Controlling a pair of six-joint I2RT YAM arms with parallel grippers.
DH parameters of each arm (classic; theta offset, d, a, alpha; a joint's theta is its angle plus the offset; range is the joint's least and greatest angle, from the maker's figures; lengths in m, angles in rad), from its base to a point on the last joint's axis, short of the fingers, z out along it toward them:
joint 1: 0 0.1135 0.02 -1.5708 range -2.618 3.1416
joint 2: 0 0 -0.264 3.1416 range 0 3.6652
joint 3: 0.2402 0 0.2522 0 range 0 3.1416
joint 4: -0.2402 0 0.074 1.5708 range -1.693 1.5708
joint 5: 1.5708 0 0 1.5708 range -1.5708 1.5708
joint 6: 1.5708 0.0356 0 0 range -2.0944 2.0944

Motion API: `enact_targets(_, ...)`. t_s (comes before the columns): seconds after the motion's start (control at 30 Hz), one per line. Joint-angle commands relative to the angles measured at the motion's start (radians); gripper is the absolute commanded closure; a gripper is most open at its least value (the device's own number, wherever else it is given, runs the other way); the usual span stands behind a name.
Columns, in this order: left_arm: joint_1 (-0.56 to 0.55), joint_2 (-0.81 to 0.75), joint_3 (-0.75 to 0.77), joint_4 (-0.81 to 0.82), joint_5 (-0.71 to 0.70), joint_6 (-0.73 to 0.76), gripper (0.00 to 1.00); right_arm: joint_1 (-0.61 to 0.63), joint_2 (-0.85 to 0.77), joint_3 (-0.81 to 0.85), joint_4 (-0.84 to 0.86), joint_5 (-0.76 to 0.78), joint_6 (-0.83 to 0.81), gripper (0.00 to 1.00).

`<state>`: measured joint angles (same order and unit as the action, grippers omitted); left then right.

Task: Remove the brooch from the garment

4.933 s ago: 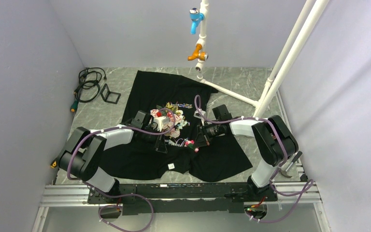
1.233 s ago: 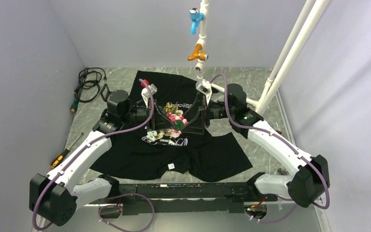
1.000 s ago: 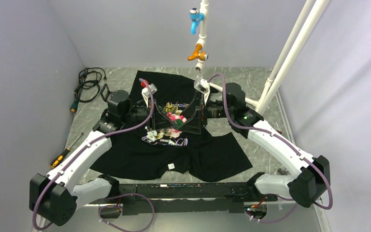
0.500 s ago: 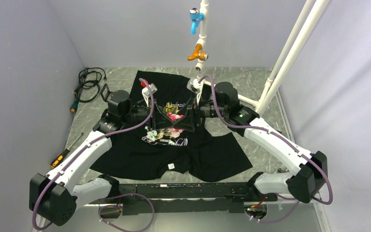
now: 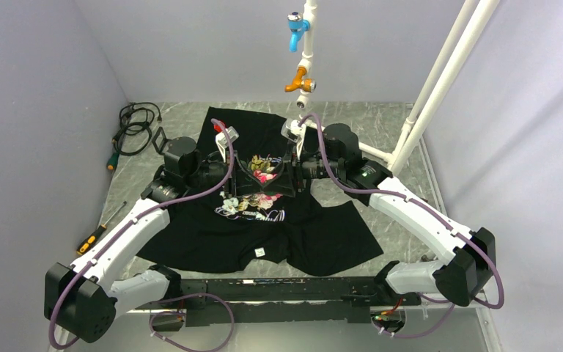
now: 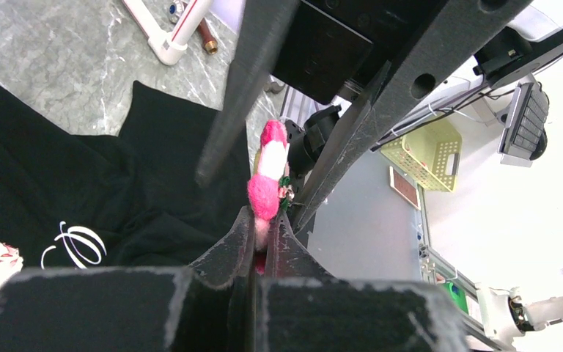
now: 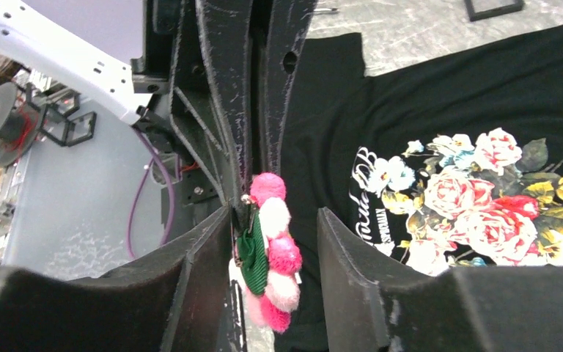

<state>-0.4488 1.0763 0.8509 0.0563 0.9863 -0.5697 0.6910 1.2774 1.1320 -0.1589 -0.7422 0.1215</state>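
Observation:
The garment (image 5: 223, 235) is a black T-shirt with a rose print (image 7: 476, 198), lying flat on the table. Both arms are raised over it, fingers facing each other. My left gripper (image 6: 265, 233) is shut on the brooch (image 6: 268, 176), a ring of pink and white fluffy balls with a green ribbon back, and holds it in the air, clear of the shirt. My right gripper (image 7: 271, 286) is open, one finger on each side of the brooch (image 7: 277, 253); its left finger is close against the green back. In the top view the brooch is lost among the fingers (image 5: 287, 172) and the print.
A white pipe frame (image 5: 440, 81) with blue and orange taps (image 5: 298, 81) stands at the back right. A cable coil (image 5: 135, 125) and a black stand (image 5: 167, 143) lie back left. A screwdriver (image 5: 99, 233) lies at the left. A white label (image 5: 260, 251) sits at the neckline.
My right gripper has moved left towards the left gripper and now straddles the brooch. My left arm has held still with the brooch. Earlier both arms lifted up from the shirt.

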Motion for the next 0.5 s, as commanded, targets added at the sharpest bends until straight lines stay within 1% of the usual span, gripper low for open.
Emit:
enact_targets(0.0,-0.004,-0.023,0.007,0.061,0.038,-0.01,1.0,-0.023,-0.011,0.026,-0.013,-0.054,-0.002,0.57)
enact_targets(0.07,-0.005,-0.022,0.005,0.069,0.042,-0.013,1.0,-0.028,-0.01,0.023,-0.005,-0.068,0.007,0.6)
enact_targets(0.3,-0.008,-0.025,0.007,0.08,0.057,-0.01,1.0,-0.028,-0.002,0.02,0.015,-0.093,0.021,0.62)
enact_targets(0.47,-0.011,-0.03,0.01,0.077,0.049,-0.007,1.0,-0.028,0.006,0.026,0.008,-0.109,0.022,0.56)
